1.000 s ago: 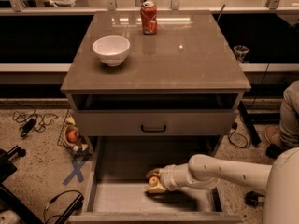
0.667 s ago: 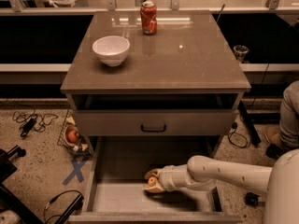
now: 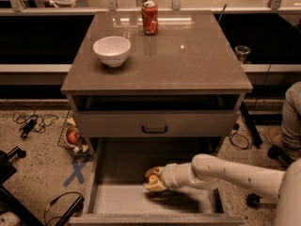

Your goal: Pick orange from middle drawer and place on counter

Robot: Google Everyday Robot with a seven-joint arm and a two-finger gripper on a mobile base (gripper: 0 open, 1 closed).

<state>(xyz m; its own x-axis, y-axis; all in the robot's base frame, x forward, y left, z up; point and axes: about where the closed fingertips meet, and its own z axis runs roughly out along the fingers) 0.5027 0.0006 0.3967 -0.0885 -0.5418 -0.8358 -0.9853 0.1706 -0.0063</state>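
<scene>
The middle drawer is pulled out at the bottom of the camera view, showing its pale floor and plain side walls. My gripper reaches in from the right on a white arm and sits low over the drawer floor, near its middle. Its fingers are closed around the small orange, which shows between them. The glossy grey-brown counter tops the cabinet above, well behind the gripper.
A white bowl and a red can stand on the counter's left and back. A grey drawer front with a black handle sits above the open drawer. A wire basket with a redder fruit and cables lie on the floor at left. A person's leg is at right.
The gripper with the orange has shifted slightly left and a little up inside the drawer. Nothing else has moved.
</scene>
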